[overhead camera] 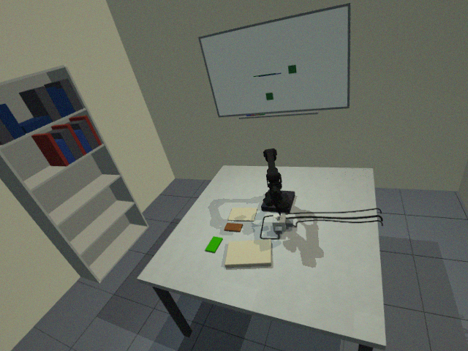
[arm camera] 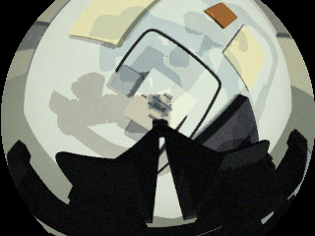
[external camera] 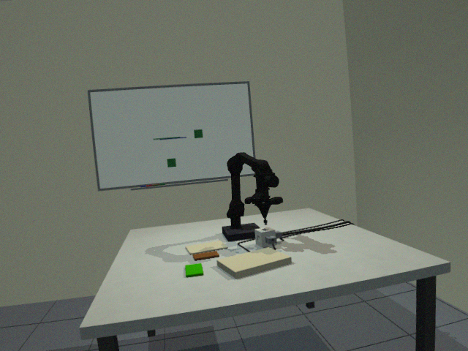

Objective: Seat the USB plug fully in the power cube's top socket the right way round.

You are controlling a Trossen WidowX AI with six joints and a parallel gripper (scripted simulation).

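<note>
We see a pale, nearly white counter on dark legs. On it lie a thick cream slab, a thinner cream piece, a brown rectangle, a green rectangle, a whitish cube and dark cables.

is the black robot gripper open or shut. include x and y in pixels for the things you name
Shut, apparently on the small dark USB plug (external camera: 265, 222) (arm camera: 159, 122): the black gripper (overhead camera: 279, 213) (external camera: 265, 219) (arm camera: 160, 132) narrows to nearly touching tips in the wrist view.
</note>
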